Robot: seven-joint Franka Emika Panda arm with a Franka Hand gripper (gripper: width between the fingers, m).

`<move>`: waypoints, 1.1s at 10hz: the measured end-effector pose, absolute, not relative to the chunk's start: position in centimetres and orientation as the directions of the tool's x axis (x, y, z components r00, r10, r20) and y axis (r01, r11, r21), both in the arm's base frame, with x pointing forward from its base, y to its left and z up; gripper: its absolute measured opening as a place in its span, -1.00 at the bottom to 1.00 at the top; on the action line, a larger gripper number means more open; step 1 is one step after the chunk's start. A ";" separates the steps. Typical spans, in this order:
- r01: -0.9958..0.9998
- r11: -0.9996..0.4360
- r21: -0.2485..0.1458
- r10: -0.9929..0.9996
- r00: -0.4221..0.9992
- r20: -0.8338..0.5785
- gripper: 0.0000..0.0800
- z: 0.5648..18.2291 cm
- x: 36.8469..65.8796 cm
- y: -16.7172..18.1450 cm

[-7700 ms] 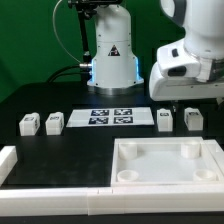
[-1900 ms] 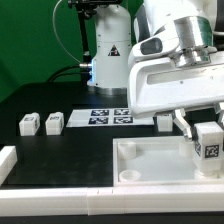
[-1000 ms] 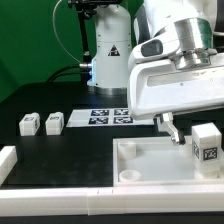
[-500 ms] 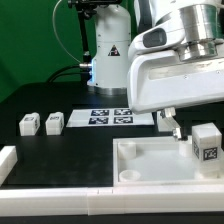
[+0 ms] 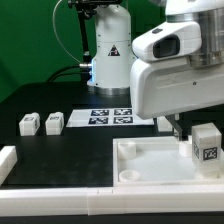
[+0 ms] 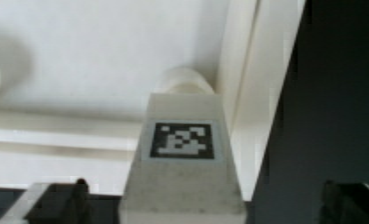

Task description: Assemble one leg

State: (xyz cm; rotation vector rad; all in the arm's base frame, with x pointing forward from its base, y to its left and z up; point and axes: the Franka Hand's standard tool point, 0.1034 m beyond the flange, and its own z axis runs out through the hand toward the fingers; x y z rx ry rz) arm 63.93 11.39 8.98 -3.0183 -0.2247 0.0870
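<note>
The large white square plastic tray [image 5: 165,170] is laid flat on the black table [image 5: 60,150]. The small white tagged plastic leg [image 5: 206,147] is stood upright in the tray's corner socket at the exterior view's right. If only loosely seated, it could be toppled by a clipping finger. The gripper [image 6: 204,200] is pointed down over it, spread wide, nothing pinched.

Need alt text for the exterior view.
A small white chunky plastic leg with a black-and-white square tag stands upright in the large white square tray's near corner on the exterior view's right, the white robot arm looming above it. Two more legs sit on the black table at the exterior view's left, beside the marker board.
</note>
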 end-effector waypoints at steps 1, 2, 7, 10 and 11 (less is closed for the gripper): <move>0.141 -0.982 -0.127 0.157 0.979 -0.131 0.62 8.7 63.5 11.3; 0.139 -0.983 -0.124 0.151 0.984 -0.093 0.62 8.6 64.3 11.3; -0.007 -0.994 -0.108 0.005 0.994 -0.113 -0.27 8.5 64.1 11.3; -0.431 -0.899 -0.084 -0.428 0.902 -0.054 -0.27 8.4 63.5 11.3; -0.554 -0.828 -0.089 -0.552 0.832 -0.047 -0.27 8.4 63.4 11.2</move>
